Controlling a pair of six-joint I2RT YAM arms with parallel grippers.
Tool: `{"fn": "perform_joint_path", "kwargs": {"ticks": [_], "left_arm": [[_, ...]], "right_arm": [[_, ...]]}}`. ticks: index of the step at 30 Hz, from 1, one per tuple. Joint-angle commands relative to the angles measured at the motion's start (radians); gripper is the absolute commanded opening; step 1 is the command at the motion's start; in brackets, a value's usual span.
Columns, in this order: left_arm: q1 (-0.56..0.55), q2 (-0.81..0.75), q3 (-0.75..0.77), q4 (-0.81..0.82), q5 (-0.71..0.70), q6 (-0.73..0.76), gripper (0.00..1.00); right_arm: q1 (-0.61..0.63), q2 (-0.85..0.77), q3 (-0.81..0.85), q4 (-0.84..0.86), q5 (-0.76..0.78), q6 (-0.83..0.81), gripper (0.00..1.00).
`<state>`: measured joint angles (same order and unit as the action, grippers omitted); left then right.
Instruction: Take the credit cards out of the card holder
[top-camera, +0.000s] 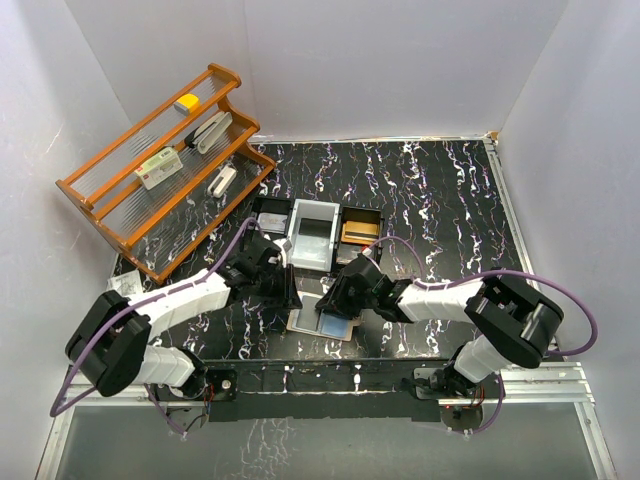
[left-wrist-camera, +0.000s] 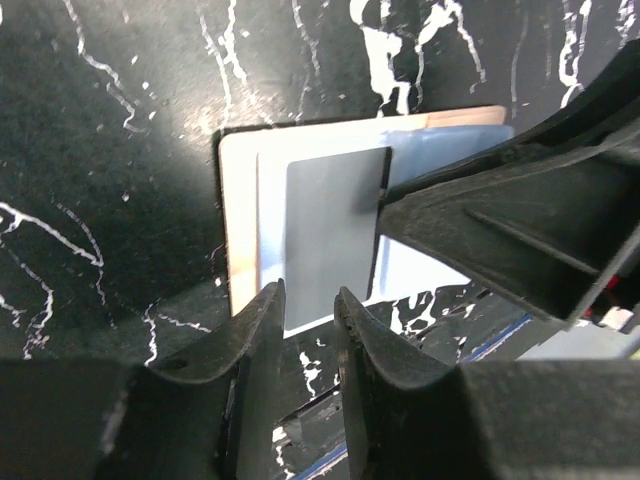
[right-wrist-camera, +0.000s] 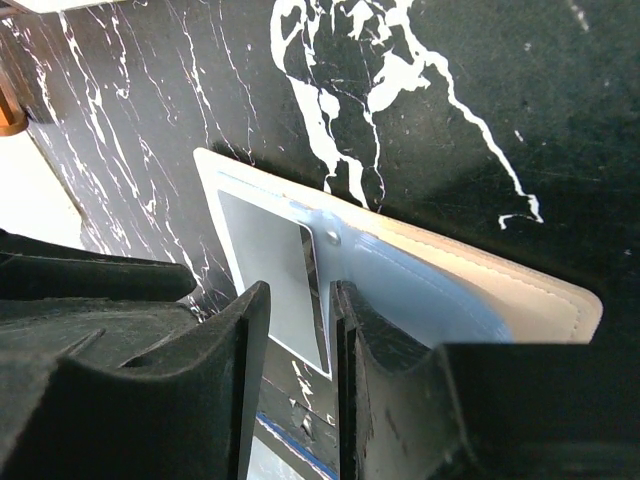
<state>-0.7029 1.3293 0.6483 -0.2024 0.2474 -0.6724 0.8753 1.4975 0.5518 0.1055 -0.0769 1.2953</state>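
Behind card holder: tray, rack | left pincer, right pincer narrow, grip unclear

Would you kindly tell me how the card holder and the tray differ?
The beige card holder lies flat and open; the black-and-grey tray is boxy, with compartments. The card holder shows a blue-grey card; the tray holds orange-brown cards. Both rest on the table.
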Motion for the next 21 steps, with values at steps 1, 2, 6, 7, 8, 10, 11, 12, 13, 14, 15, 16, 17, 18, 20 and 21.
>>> {"fn": "perform_joint_path", "kwargs": {"ticks": [1, 2, 6, 7, 8, 10, 11, 12, 13, 14, 15, 16, 17, 18, 20, 21], "left_arm": [[-0.006, 0.012, 0.015, 0.033, 0.043, 0.016, 0.26], [-0.007, 0.029, 0.008, 0.040, 0.056, 0.016, 0.25], [-0.011, 0.128, -0.012, 0.016, 0.042, -0.007, 0.18], [-0.013, 0.141, -0.013, 0.002, 0.033, -0.008, 0.16], [-0.015, 0.144, -0.020, -0.006, 0.022, -0.012, 0.15], [-0.016, 0.127, -0.035, -0.008, 0.016, -0.019, 0.13], [-0.016, 0.116, -0.044, -0.006, 0.014, -0.021, 0.13], [-0.017, 0.107, -0.050, -0.005, 0.015, -0.022, 0.13], [-0.018, 0.101, -0.053, -0.004, 0.018, -0.023, 0.13], [-0.016, 0.097, -0.056, -0.003, 0.021, -0.023, 0.13], [-0.018, 0.097, -0.056, -0.006, 0.022, -0.024, 0.12], [-0.018, 0.098, -0.056, -0.006, 0.023, -0.024, 0.12], [-0.018, 0.101, -0.055, -0.006, 0.022, -0.023, 0.12], [-0.017, 0.106, -0.052, -0.011, 0.017, -0.022, 0.12], [-0.017, 0.112, -0.044, -0.023, 0.003, -0.022, 0.12], [-0.017, 0.115, -0.040, -0.028, -0.003, -0.020, 0.12]], "right_arm": [[0.002, -0.004, -0.032, 0.010, 0.025, 0.001, 0.29], [0.002, -0.002, -0.035, 0.021, 0.019, 0.002, 0.28], [0.002, 0.008, -0.039, 0.043, 0.004, 0.006, 0.28], [0.002, 0.008, -0.038, 0.044, 0.002, 0.007, 0.27], [0.001, 0.007, -0.039, 0.044, 0.001, 0.007, 0.27], [0.001, 0.008, -0.042, 0.061, -0.007, 0.007, 0.27], [0.002, 0.011, -0.046, 0.080, -0.016, 0.007, 0.27], [0.001, 0.017, -0.053, 0.105, -0.028, 0.008, 0.27], [0.001, 0.022, -0.056, 0.124, -0.040, 0.010, 0.27], [0.000, 0.027, -0.057, 0.140, -0.048, 0.009, 0.27], [0.000, 0.030, -0.059, 0.156, -0.055, 0.006, 0.26], [0.000, 0.029, -0.063, 0.179, -0.061, 0.006, 0.24], [0.000, 0.024, -0.070, 0.207, -0.068, 0.006, 0.22], [0.000, 0.020, -0.077, 0.229, -0.075, 0.008, 0.21], [0.000, 0.008, -0.082, 0.246, -0.082, 0.007, 0.21], [0.000, 0.002, -0.084, 0.244, -0.085, 0.004, 0.22]]}}
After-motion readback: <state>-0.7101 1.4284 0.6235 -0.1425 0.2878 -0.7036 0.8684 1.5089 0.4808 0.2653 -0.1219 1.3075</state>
